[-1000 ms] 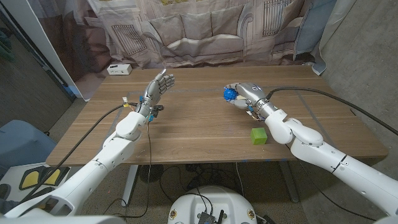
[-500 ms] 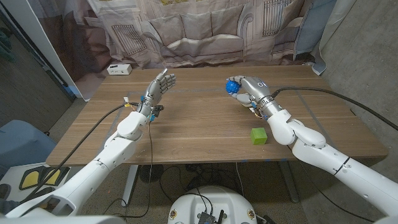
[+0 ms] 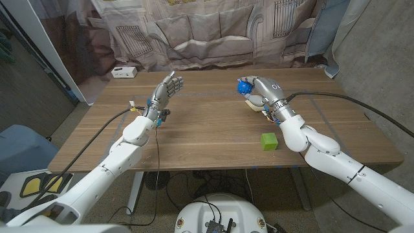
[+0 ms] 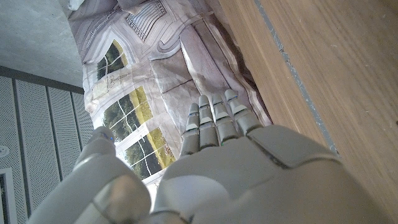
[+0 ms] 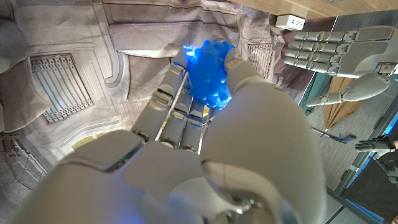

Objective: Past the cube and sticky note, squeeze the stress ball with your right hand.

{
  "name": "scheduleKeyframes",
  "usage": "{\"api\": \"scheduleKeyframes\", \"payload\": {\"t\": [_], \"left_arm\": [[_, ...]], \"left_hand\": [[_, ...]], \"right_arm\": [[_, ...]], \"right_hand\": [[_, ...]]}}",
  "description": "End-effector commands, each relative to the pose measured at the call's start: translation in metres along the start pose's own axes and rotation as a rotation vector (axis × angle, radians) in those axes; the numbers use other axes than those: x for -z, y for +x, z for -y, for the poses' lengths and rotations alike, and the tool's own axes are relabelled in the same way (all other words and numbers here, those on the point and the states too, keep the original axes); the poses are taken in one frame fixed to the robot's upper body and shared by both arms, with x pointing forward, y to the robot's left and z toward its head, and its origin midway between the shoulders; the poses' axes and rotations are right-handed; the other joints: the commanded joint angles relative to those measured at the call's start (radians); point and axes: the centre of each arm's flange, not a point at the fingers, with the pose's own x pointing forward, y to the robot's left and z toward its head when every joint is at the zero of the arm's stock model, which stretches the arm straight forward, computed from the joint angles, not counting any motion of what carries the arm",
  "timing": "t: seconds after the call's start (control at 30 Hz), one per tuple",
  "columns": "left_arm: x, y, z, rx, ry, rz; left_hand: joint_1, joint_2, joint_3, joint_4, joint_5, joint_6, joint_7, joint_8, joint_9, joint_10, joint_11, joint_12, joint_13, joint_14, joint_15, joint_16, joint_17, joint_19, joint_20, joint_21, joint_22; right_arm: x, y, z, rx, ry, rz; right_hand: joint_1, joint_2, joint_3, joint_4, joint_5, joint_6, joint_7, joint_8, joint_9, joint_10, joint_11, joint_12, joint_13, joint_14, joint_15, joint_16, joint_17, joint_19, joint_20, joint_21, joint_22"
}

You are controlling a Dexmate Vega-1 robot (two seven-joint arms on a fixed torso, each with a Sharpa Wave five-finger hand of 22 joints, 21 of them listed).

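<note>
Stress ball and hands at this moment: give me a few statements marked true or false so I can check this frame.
1. The right hand holds the blue stress ball. True.
2. The stress ball rests on the table. False: it is in the right hand's fingers, raised off the wood.
3. The left hand holds nothing, its fingers spread apart. True.
4. The green cube is in the left hand. False: it sits on the table near the right forearm, untouched.
5. The white box lies at the table's far left corner. True.
</note>
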Motion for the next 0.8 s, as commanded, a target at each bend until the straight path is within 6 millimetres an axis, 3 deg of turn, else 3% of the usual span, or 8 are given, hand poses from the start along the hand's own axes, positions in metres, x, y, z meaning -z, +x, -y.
{"api": "scheduleKeyframes", "payload": {"t": [0.03, 0.17, 0.37, 0.57, 0.8], "left_arm": [[0.0031, 0.0048, 0.0009, 0.007, -0.006, -0.017], [0.0038, 0.0063, 0.0003, 0.006, -0.008, -0.015], [0.0044, 0.0075, -0.0012, 0.005, -0.009, -0.012], [0.0071, 0.0079, -0.0005, 0.013, -0.011, -0.019], [0.0074, 0.0085, -0.0004, 0.017, -0.01, -0.019]], "left_hand": [[-0.002, 0.009, 0.002, -0.006, -0.001, 0.012, -0.002, -0.001, 0.004, 0.002, 0.001, -0.003, 0.003, 0.009, 0.001, -0.002, 0.002, 0.008, 0.004, 0.0, 0.004], [-0.001, 0.01, 0.002, -0.007, -0.002, 0.012, -0.002, 0.0, 0.004, 0.003, 0.001, -0.003, 0.003, 0.009, 0.003, -0.002, 0.002, 0.008, 0.005, 0.0, 0.004], [-0.001, 0.01, 0.002, -0.007, -0.002, 0.013, -0.001, 0.0, 0.004, 0.004, 0.001, -0.003, 0.003, 0.01, 0.003, -0.001, 0.002, 0.007, 0.006, 0.0, 0.004], [-0.001, 0.011, 0.002, -0.008, -0.002, 0.013, -0.002, -0.001, 0.004, 0.003, 0.002, -0.003, 0.003, 0.011, 0.006, -0.001, 0.002, 0.006, 0.006, -0.001, 0.004], [-0.001, 0.012, 0.001, -0.008, -0.002, 0.012, -0.001, -0.001, 0.004, 0.003, -0.001, -0.003, 0.003, 0.012, 0.007, -0.001, 0.003, 0.006, 0.006, -0.001, 0.004]], "right_arm": [[0.0053, -0.0055, 0.0002, 0.072, 0.041, -0.033], [0.0054, -0.0059, 0.0003, 0.089, 0.044, -0.041], [0.0071, -0.0069, -0.0001, 0.129, 0.064, -0.043], [0.0071, -0.0067, 0.0007, 0.149, 0.073, -0.032], [0.0069, -0.0069, 0.0011, 0.156, 0.078, -0.035]], "right_hand": [[0.03, 0.029, 0.003, 0.015, 0.005, 0.039, -0.003, 0.013, 0.002, 0.042, 0.001, 0.012, 0.002, 0.087, -0.086, 0.013, -0.003, 0.039, -0.007, 0.018, 0.004], [0.019, 0.033, 0.002, 0.026, 0.003, 0.065, -0.008, 0.017, 0.002, 0.067, -0.002, 0.014, 0.002, 0.128, -0.104, 0.014, -0.012, 0.075, -0.019, 0.034, 0.006], [0.069, 0.037, -0.005, 0.008, 0.0, 0.107, -0.016, 0.018, 0.003, 0.113, -0.014, 0.012, 0.002, 0.223, -0.16, 0.062, 0.013, 0.141, -0.053, 0.071, 0.013], [0.114, 0.046, -0.007, 0.006, 0.001, 0.192, -0.026, 0.038, 0.007, 0.159, -0.027, 0.017, 0.004, 0.278, -0.176, 0.082, 0.026, 0.17, -0.069, 0.099, 0.02], [0.146, 0.064, 0.003, 0.009, 0.003, 0.234, -0.013, 0.044, 0.01, 0.195, -0.014, 0.023, 0.006, 0.314, -0.184, 0.077, 0.021, 0.192, -0.076, 0.124, 0.023]]}}
